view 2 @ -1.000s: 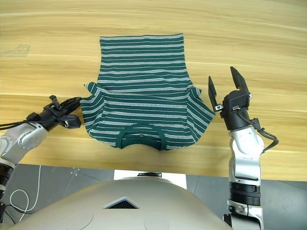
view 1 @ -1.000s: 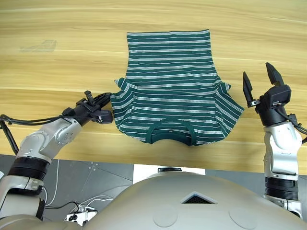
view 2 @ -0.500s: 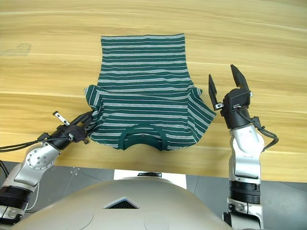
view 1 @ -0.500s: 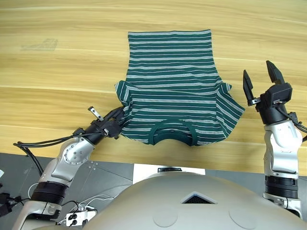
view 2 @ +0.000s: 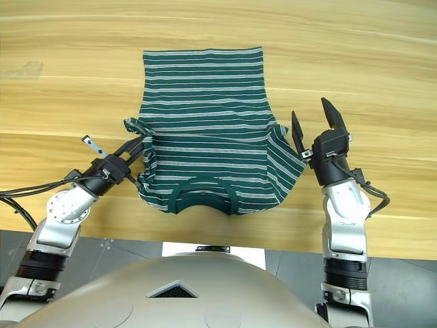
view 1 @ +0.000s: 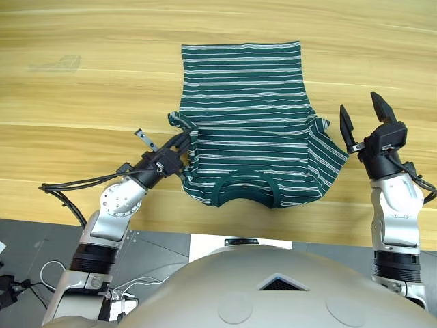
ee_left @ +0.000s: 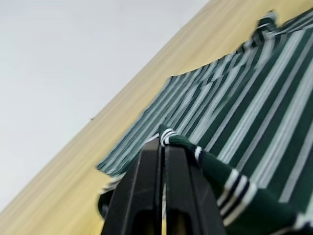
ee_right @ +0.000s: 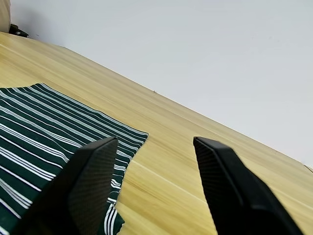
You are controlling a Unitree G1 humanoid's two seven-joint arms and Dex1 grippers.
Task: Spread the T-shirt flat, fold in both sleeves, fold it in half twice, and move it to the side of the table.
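Note:
A dark green T-shirt [view 1: 249, 109] with thin white stripes lies on the wooden table [view 1: 82, 89], collar toward me and hem at the far side. My left gripper [view 1: 184, 140] is shut on the T-shirt's left sleeve, which is lifted and drawn in over the body; the left wrist view shows the sleeve's edge [ee_left: 168, 137] pinched between the black fingers. The right sleeve [view 1: 331, 154] still lies spread out. My right gripper [view 1: 360, 119] hangs open just beside that sleeve, nothing in it, and its two black fingers [ee_right: 93, 181] stand wide apart above the table.
Bare wood lies wide on both sides of the T-shirt and beyond its hem. The table's near edge [view 1: 171, 229] runs just below the collar, with grey floor and cables beneath it. A pale wall stands behind the table in the wrist views.
My left gripper has carried the left sleeve up and inward over the shirt's body. The right gripper has shifted slightly toward the right sleeve, still open.

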